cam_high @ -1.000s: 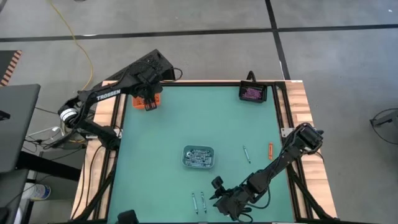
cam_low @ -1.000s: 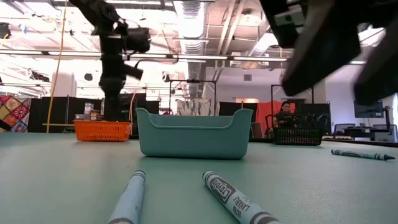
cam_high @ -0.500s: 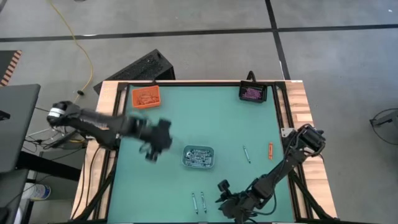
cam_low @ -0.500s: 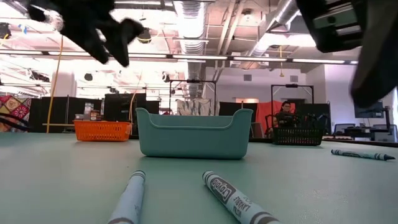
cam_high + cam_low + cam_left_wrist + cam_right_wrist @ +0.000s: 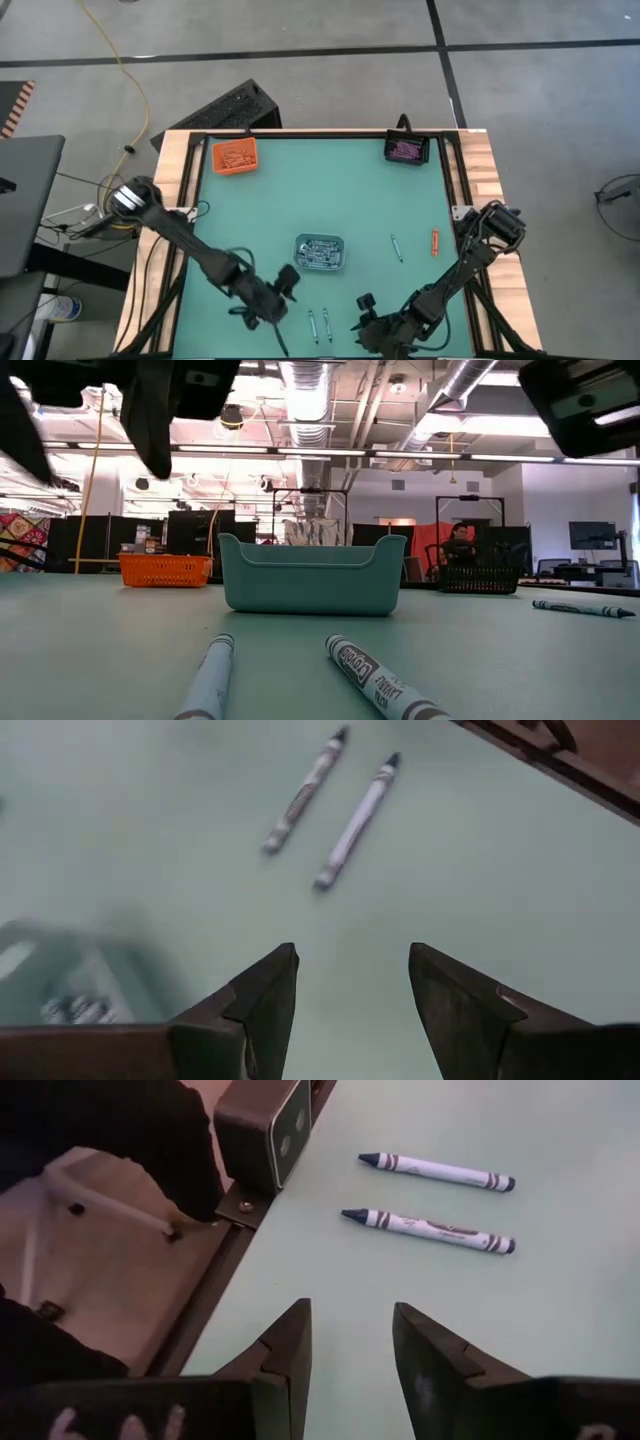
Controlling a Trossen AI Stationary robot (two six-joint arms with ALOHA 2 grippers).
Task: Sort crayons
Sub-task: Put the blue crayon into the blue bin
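Two grey-blue crayons (image 5: 318, 324) lie side by side, flat on the green table near its near edge; they also show in the low view (image 5: 208, 682), the left wrist view (image 5: 330, 802) and the right wrist view (image 5: 430, 1200). My left gripper (image 5: 283, 290) is open and empty, just left of them above the table; the left wrist view (image 5: 350, 982) shows its spread fingers. My right gripper (image 5: 362, 312) is open and empty just right of them; it also shows in the right wrist view (image 5: 350, 1345). Another grey-blue crayon (image 5: 397, 247) and an orange-red crayon (image 5: 435, 242) lie at the right.
A teal-green tray (image 5: 320, 253) with several crayons stands mid-table. An orange tray (image 5: 234, 156) is at the far left corner, a black tray (image 5: 407, 149) at the far right. A small camera box (image 5: 265, 1120) sits at the near edge by the two crayons.
My left gripper has swept from over the orange tray at the far left across the table toward the near edge, ending just left of the two grey-blue crayons. The crayons and trays have not moved.
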